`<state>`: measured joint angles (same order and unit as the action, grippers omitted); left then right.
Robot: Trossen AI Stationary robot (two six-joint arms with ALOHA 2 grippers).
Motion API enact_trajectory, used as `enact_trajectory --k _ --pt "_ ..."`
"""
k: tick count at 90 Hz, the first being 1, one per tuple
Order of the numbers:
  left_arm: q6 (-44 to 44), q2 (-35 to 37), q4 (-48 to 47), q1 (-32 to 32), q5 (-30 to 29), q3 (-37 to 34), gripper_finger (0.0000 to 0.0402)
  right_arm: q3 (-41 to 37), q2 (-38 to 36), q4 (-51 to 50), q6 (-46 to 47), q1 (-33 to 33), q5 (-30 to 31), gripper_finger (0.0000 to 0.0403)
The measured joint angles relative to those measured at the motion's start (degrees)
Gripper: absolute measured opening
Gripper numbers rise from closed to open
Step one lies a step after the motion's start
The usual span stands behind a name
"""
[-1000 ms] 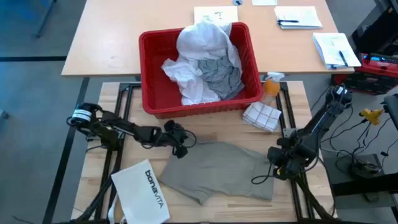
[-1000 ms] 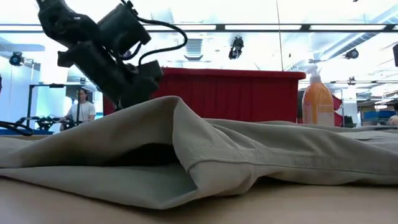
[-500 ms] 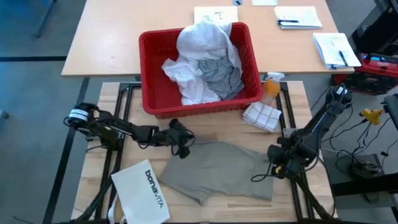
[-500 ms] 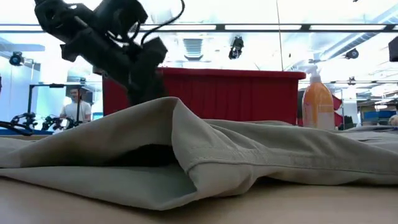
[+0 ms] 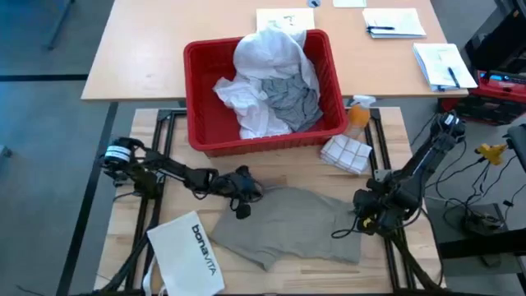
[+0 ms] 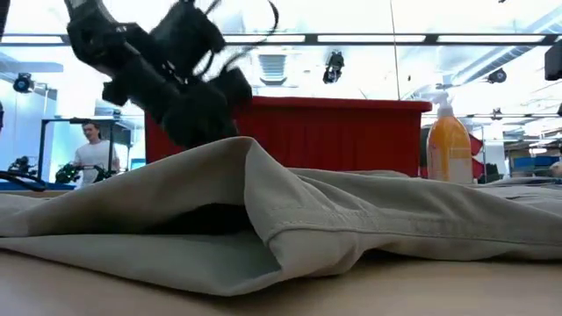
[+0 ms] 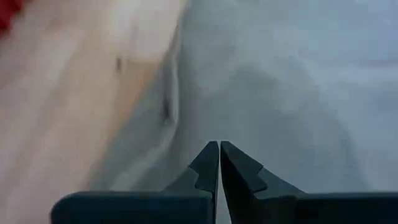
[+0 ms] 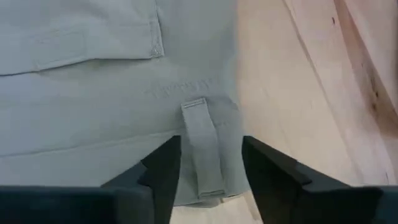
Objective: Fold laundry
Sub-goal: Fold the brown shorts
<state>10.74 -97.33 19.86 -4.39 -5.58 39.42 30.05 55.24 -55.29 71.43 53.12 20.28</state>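
The khaki-tan piece point(image 5: 292, 224) lies spread on the wooden bench point(image 5: 386, 131), in front of the red basket point(image 5: 197, 90) that holds the grey T-shirt point(image 5: 292, 100) and the white shirt point(image 5: 267, 53). The left gripper point(image 5: 241, 201) is over its left corner, jaws clenched with nothing between them. The right gripper point(image 5: 362, 215) sits at its right edge, jaws released astride a belt loop point(image 8: 202, 146); the bonavita bag point(image 5: 187, 253) lies nearby.

Behind the left gripper point(image 5: 243, 197) the red basket point(image 5: 204, 136) walled off the far side; bare wood lay between them. In front of it stood the white bag point(image 5: 187, 254). Beyond the right gripper point(image 5: 362, 215) a checked cloth point(image 5: 345, 153) and orange bottle point(image 5: 357, 113) crowded the corner
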Motion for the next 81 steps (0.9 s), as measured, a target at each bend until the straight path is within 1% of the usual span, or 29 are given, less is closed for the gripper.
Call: enact_trajectory --k 8,19,45,56,72,81 --pt "1.07 -1.56 -0.49 0.14 -0.24 0.0 0.0 -0.36 0.02 0.07 -0.8 0.0 -0.91 0.016" --pt "2.03 -1.87 0.76 -0.07 -0.77 0.09 0.0 -0.65 0.02 0.17 -0.88 0.0 -0.96 0.0143" --pt "0.05 -1.66 0.9 1.01 -8.68 1.51 0.0 -2.09 0.02 0.32 -0.58 0.0 -1.01 0.0095" --pt "-0.61 -3.01 -1.03 2.52 -9.02 1.44 0.0 -2.19 0.02 0.37 -0.56 0.0 -1.01 0.0077" --pt "3.76 -4.64 -2.53 4.41 -8.94 1.46 0.0 -2.19 0.02 0.37 -0.61 0.0 -1.01 0.0054" --pt "4.46 -4.73 -3.2 4.44 -9.05 1.49 0.0 -2.19 0.02 0.37 -0.62 0.0 -1.01 0.0043"
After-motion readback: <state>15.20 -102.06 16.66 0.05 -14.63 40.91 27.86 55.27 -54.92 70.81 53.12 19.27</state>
